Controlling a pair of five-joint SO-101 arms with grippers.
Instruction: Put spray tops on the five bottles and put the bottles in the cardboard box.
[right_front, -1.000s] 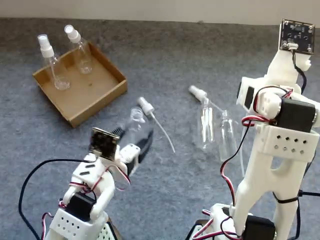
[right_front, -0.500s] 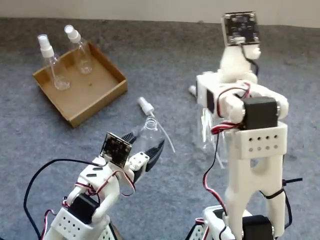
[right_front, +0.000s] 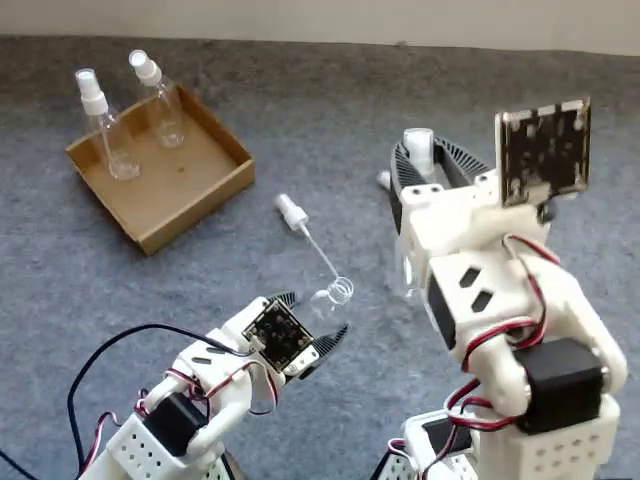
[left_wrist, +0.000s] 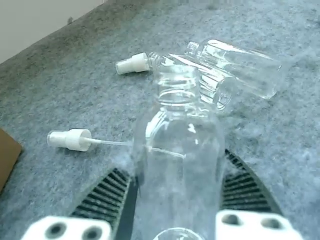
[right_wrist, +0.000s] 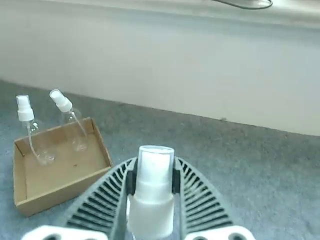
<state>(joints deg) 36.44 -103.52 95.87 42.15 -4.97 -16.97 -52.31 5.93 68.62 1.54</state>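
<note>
The left gripper (right_front: 315, 316) clamps an open bottle (left_wrist: 180, 165) low over the counter (right_front: 320, 90); the right gripper (right_front: 421, 150) clamps a spray top (right_wrist: 151, 195) well apart from it. The step in hand appears to be capping: next, the top needs aligning over the bottle's neck and seating.

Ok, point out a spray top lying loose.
The spray top with its thin tube bare, beside the cardboard box; others sit on bottles, in the right gripper or loose by the lying bottles.

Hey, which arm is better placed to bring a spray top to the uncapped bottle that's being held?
Right. The right claw grips a white plastic spray top raised off the table, while the left claw is occupied holding the clear uncapped plastic bottle, its threaded neck exposed.
</note>
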